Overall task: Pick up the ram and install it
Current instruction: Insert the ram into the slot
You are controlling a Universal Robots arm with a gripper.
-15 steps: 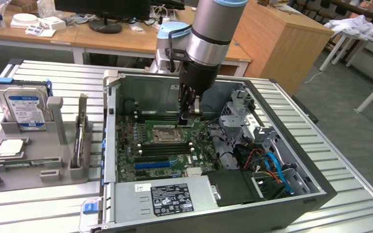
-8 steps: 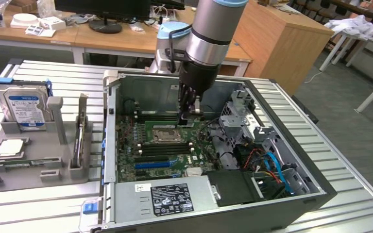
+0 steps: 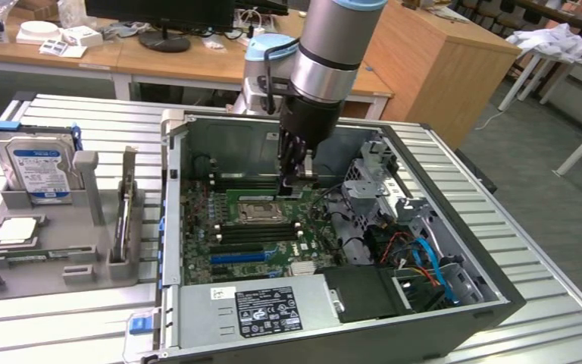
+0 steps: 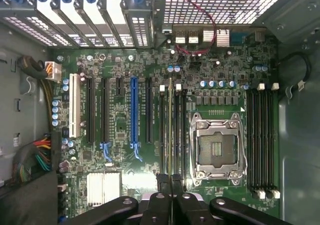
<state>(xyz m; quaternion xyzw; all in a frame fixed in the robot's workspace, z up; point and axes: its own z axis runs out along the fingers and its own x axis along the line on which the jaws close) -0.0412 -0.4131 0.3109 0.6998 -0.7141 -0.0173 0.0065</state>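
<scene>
First, we found the ram (image 4: 170,125) edge-on in the wrist view, a thin green strip clamped between the jaws of the gripper (image 4: 170,182). It ran in line with the black memory slots (image 4: 162,130) just beside the CPU socket (image 4: 216,145) on the motherboard (image 4: 120,120); we could not tell whether it touched a slot. In the exterior view, the gripper (image 3: 297,180) stood low inside the open computer case (image 3: 453,303), well apart from the hard drive (image 3: 36,163) at that view's left.
</scene>
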